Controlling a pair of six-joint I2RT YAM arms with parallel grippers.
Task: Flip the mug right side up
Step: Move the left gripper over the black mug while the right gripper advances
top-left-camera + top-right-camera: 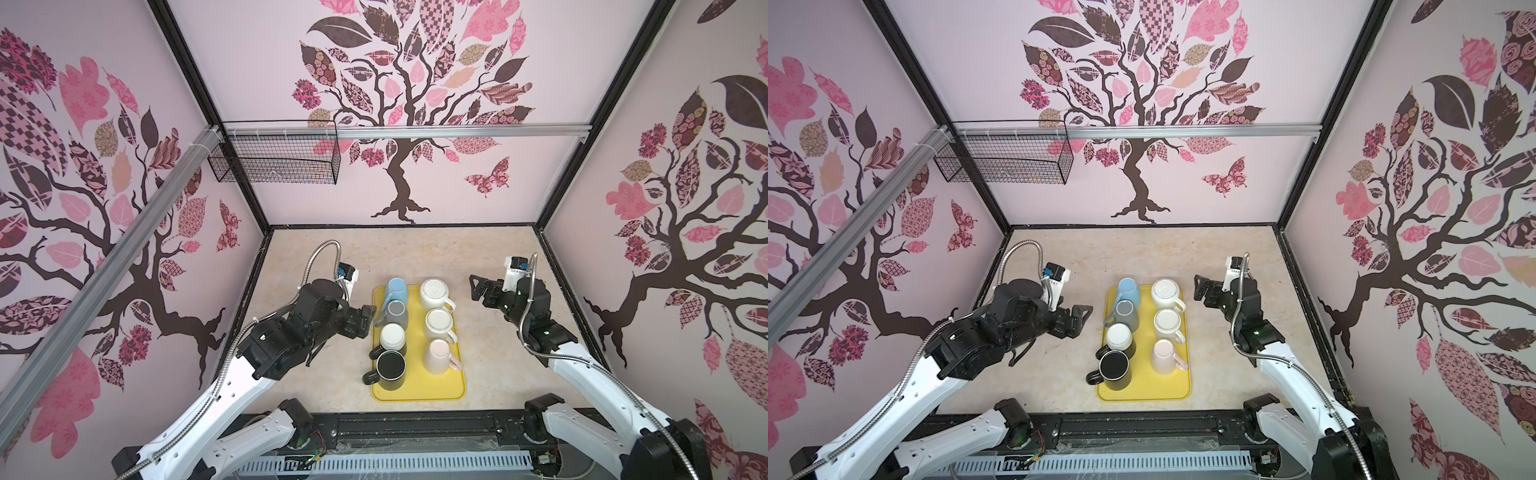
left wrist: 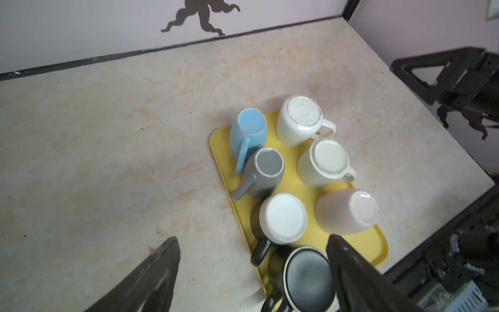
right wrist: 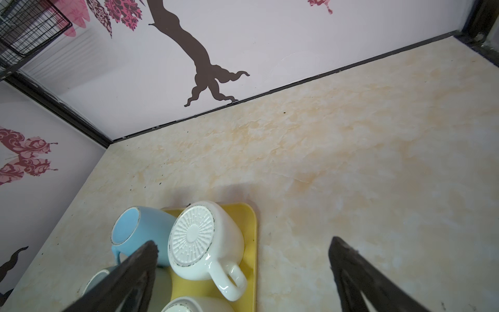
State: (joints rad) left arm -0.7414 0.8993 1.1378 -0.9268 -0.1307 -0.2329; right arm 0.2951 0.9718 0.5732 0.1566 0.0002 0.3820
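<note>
1. Step in hand: approach. No mug has been turned. All seven stand mouth-down on the yellow tray, so I judge the task barely begun.
2. Left fingers: spread wide with nothing between them. Comparing both top views, I judge that they hang above the table, beside the tray and touching no mug.
3. Task's thing: I cannot tell for certain which mug is meant. In the left wrist view the white-based mug with a dark handle lies just ahead of the fingertips, in line with the gap between them. The black mug sits closer in, and one finger overlaps it in that view. The grey mug and the blue mug lie farther ahead.
4. Right fingers: fully apart, empty, and well clear of the tray. The ribbed white mug lies just ahead of them.
5. Next move, in my judgement: lower the left fingers, straddle one mug's wall or handle, then close.
6. Risk noted: the mugs stand nearly touching, so a finger may knock a neighbour. The inverted mug must be lifted clear before it is rotated.
</note>
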